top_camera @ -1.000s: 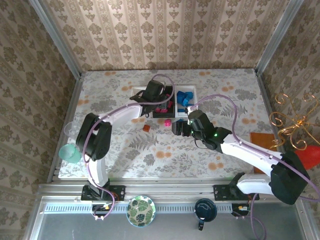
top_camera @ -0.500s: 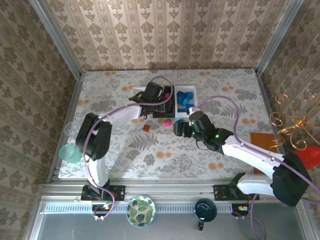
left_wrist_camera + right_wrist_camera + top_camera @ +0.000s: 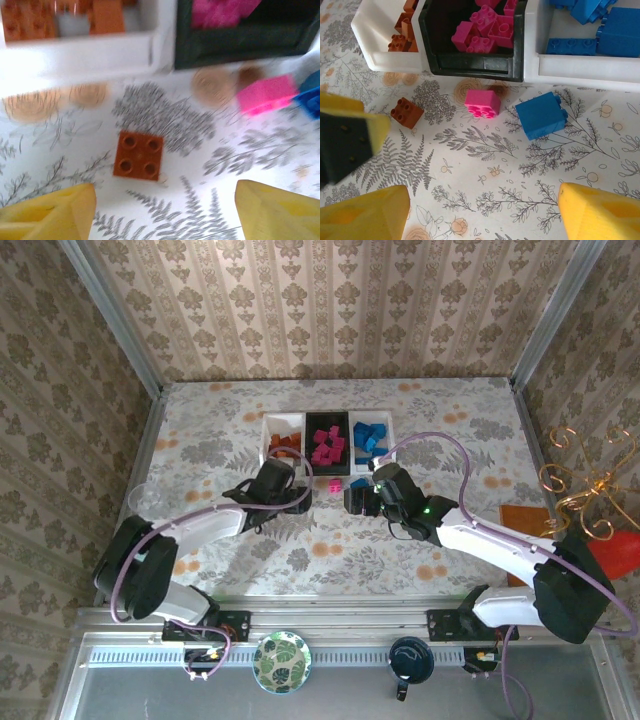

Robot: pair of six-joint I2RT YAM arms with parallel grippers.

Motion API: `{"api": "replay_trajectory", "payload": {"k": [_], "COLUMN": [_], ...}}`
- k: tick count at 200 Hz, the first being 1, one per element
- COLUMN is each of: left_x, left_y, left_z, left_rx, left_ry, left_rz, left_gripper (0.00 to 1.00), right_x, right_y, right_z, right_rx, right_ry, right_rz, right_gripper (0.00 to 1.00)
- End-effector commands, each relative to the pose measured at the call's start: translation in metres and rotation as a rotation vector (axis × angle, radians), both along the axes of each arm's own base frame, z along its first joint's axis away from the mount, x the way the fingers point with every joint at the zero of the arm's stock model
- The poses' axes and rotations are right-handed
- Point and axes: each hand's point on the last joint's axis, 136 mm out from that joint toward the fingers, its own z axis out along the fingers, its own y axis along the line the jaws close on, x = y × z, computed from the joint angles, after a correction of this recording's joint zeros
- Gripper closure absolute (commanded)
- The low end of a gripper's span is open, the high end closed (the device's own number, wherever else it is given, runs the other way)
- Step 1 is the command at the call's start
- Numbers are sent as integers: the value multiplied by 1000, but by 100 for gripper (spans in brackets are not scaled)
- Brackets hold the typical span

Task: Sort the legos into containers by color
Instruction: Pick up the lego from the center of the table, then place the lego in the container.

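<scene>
I see brown bricks in one white tray, pink bricks in the black tray, blue bricks in the other white tray, and my left gripper and right gripper gape wide.

glossy plastic bricks, smooth plastic trays

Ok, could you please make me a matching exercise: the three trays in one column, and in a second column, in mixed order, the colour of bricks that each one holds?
Column one:
1. left white tray
2. black middle tray
3. right white tray

Column two:
a. blue bricks
b. orange-brown bricks
c. pink bricks

Pairs: 1-b; 2-c; 3-a.
</scene>
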Motion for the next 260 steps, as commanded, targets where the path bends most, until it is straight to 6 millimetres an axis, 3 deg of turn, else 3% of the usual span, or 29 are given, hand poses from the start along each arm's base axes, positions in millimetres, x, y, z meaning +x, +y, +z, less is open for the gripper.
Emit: {"api": "replay_trajectory", "payload": {"k": [1,57,125,148,172,207,228,260], "left_x": [15,40,37,29,26,52,81,120], "left_y": [5,1,-4,-2,-2,4,6,10], "left_z": [-6,-27,-40,-27,11,66,70,60], "left_rx": [-14,35,58,39,-8,4,18,35], "left_ry": [-14,6,34,17,-51,-149,-150,-124], "left_rz": [51,44,26,29,36,64,82,122], "left_gripper": [25,34,57,63,63,62,62,62], "right_x": [6,2,2,3,3,4,4,2], "right_y": [6,-3,-5,-5,-5,-2,-2,-4], "right_z": [12,18,19,19,18,13,8,6], "right_rx": [25,12,5,4,6,5,1,-4], "right_ry": [-30,-48,-56,-56,-56,-46,-35,-23], "right_rz": [-4,-17,-21,-22,-23,-20,-22,-22], "right_gripper": [21,21,21,20,20,21,21,21]}}
